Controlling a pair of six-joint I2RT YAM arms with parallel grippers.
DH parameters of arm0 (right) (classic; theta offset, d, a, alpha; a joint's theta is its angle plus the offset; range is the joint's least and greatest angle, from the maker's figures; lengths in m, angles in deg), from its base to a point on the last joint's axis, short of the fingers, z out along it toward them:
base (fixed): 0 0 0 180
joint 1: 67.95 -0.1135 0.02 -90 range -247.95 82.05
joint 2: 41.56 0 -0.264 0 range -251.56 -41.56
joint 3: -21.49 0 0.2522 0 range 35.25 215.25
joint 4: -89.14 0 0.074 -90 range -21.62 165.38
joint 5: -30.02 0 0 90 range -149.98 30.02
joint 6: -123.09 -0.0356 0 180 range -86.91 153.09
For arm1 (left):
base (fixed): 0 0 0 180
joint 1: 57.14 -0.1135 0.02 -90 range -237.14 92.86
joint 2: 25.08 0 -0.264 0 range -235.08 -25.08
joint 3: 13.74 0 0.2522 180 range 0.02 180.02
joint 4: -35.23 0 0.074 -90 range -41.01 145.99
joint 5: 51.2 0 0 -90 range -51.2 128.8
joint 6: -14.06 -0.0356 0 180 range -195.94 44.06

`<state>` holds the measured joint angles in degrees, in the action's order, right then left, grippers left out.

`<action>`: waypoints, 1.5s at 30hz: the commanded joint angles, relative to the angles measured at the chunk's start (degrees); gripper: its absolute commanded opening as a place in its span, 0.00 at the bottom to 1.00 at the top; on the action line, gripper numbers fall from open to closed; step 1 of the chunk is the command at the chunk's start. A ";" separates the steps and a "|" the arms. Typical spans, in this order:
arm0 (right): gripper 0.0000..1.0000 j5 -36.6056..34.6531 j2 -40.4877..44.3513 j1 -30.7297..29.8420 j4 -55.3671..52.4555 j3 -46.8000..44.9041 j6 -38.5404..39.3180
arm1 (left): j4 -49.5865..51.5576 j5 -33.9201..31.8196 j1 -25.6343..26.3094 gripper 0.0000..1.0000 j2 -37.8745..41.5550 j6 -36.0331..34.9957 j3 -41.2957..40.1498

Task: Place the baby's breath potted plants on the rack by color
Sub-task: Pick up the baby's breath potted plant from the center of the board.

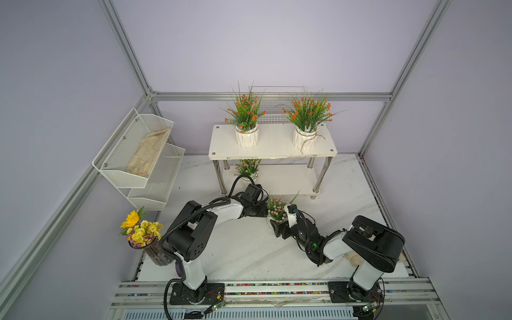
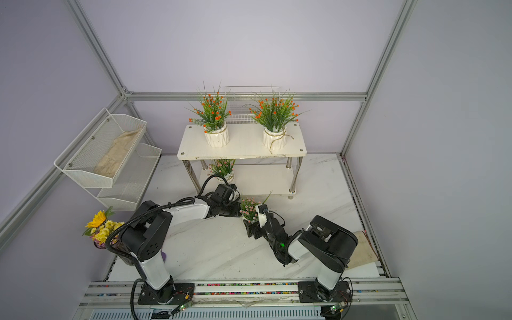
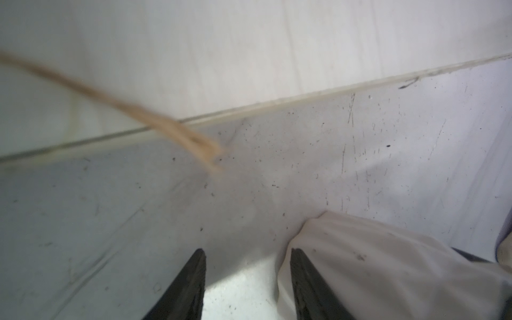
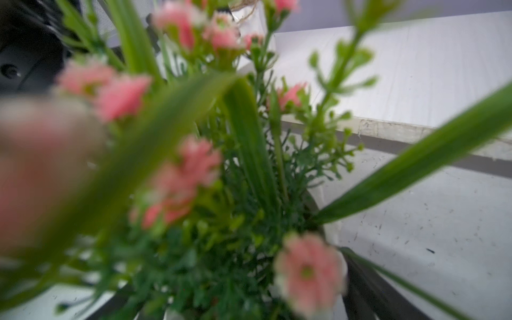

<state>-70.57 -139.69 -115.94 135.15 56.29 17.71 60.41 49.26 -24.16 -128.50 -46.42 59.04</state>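
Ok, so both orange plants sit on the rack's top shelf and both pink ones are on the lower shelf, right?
No. The orange plants are right, but only one pink plant is on the lower shelf; both top views show the other pink plant off the rack, in front of it.

No text, label, brand or number can be read in any view.

White marble tabletop (image 1: 249, 257), two-tier rack (image 1: 273, 145), sunflower vase (image 1: 158, 256)
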 commanded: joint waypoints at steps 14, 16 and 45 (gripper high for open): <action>0.95 1.85 -0.95 -0.65 -0.90 3.06 -0.97 | -1.26 6.92 3.24 0.50 0.72 0.59 0.34; 0.95 1.84 -1.78 -0.63 -0.88 3.81 -0.63 | -1.24 6.80 3.24 0.50 0.92 0.55 0.05; 0.72 -3.18 6.46 -0.68 -0.94 2.34 2.22 | 1.66 1.51 1.42 0.50 8.69 -0.09 -4.28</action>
<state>-73.65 -136.35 -116.03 131.00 57.80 18.65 62.16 49.35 -22.88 -123.43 -46.53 56.57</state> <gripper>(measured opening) 0.926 0.496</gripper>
